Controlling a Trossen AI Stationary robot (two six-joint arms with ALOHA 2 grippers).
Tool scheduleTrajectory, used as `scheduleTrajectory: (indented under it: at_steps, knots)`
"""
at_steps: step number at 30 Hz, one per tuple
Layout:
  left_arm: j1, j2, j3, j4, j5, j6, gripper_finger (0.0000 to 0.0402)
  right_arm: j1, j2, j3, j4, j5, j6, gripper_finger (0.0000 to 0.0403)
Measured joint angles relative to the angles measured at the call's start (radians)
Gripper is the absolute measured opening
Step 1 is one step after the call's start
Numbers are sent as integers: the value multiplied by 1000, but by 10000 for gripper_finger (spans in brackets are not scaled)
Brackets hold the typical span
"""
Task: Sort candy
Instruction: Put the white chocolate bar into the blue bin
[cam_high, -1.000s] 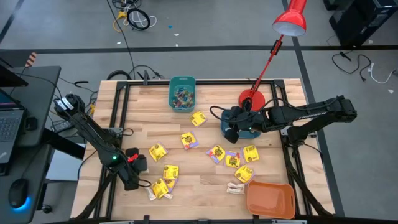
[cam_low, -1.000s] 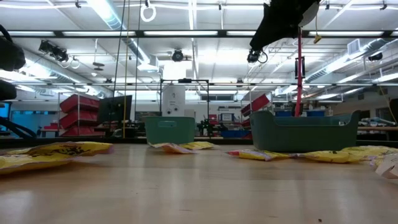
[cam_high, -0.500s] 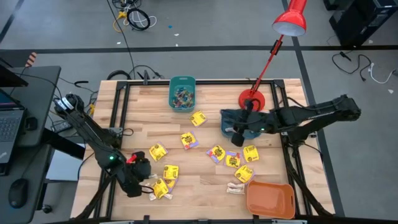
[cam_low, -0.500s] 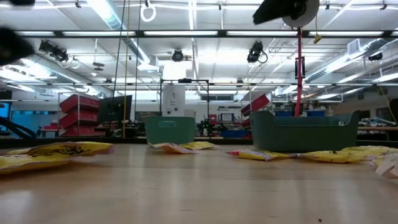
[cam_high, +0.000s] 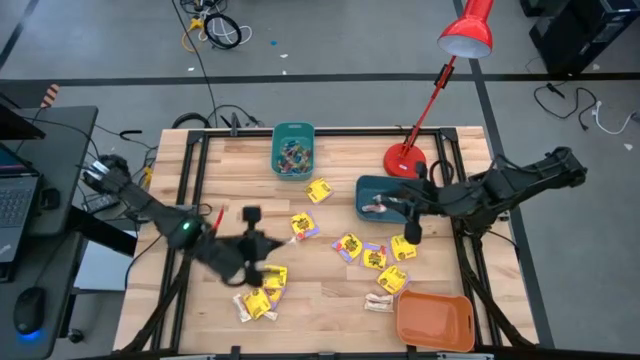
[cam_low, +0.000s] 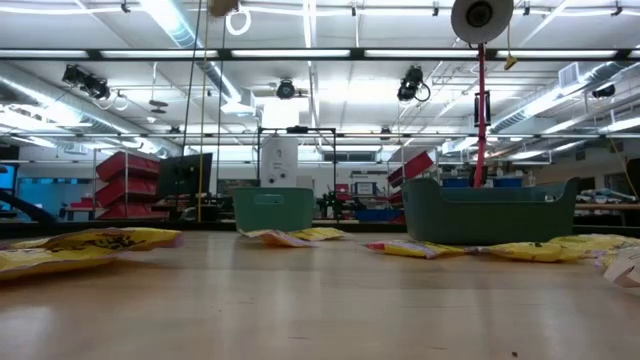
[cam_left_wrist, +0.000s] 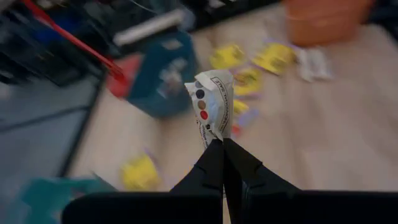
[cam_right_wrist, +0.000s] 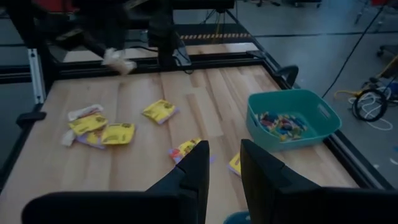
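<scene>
A pale white sweet packet (cam_left_wrist: 211, 112) with coloured dots is seen pinched between the fully closed fingers of the left hand (cam_left_wrist: 222, 149) in the left wrist view. In the high view this hand (cam_high: 250, 245) is carried above the table (cam_high: 330, 290), left of centre in the frame. The right hand (cam_high: 410, 235) is held right of centre in the frame, over the right part of the dark teal bin (cam_high: 385, 195); its fingers (cam_right_wrist: 193, 168) stand slightly apart with nothing between them.

Yellow packets (cam_high: 350, 245) are scattered across the middle of the table, with more at the lower left (cam_high: 262, 298). A light teal bin (cam_high: 293, 150) with small coloured pieces sits at the upper middle, and an orange bin (cam_high: 435, 320) at the lower right. A pale piece appears to lie in the dark teal bin.

The step in hand is judged to be carrying the pale packet to its bin, probably the dark teal one. The pinch should be kept firm, since only an edge is held. The packet should be brought fully over the bin's opening, clear of the right arm, before release.
</scene>
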Motion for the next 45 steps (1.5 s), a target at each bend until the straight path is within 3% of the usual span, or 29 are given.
scheduleTrajectory:
  at_steps: [3,7,12,16,23,31,45]
  knots:
    - [121,0,0,102,43,152,0,18,-21,0,-48,4,31,77]
    - [281,0,0,225,219,285,0,41,-36,0,-124,100,80,77]
    - [453,33,1,376,417,343,0,54,-44,0,-212,183,148,77]
    - [539,117,1,554,500,392,0,55,-43,0,-244,191,172,77]
    - [618,319,1,859,543,378,0,91,-81,0,-241,238,179,77]
    - [633,547,1,1211,546,286,0,104,-124,0,-279,269,189,77]
    - [634,752,114,1224,541,177,0,104,-116,-1,-294,269,216,77]
